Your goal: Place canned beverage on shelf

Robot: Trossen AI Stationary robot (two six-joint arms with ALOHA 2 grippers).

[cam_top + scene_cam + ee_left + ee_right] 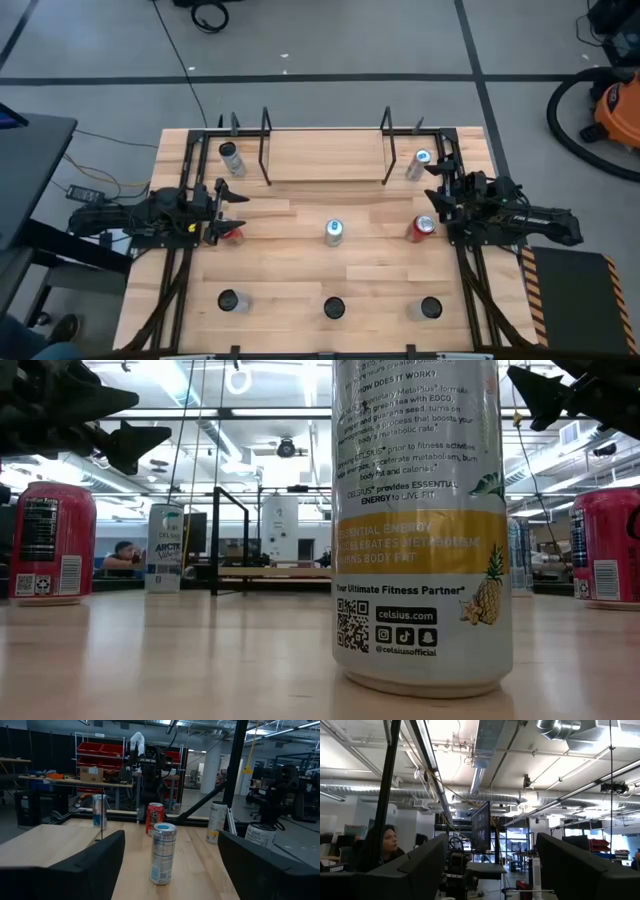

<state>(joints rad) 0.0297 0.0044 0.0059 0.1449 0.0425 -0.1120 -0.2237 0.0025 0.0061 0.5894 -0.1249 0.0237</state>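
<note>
Wooden shelf [325,157] is set against the worktop's far edge with nothing on its board. Cans stand scattered on the worktop, one silver can [333,232] at the centre. Both grippers are held spread and empty: the left gripper [232,212] beside a red can [231,236] near the left edge, held level well above the worktop; the right gripper [435,183] raised near the right edge.

A lab or workshop: exposed ceiling ducts [555,730], red parts bins [105,750], other robot rigs.
</note>
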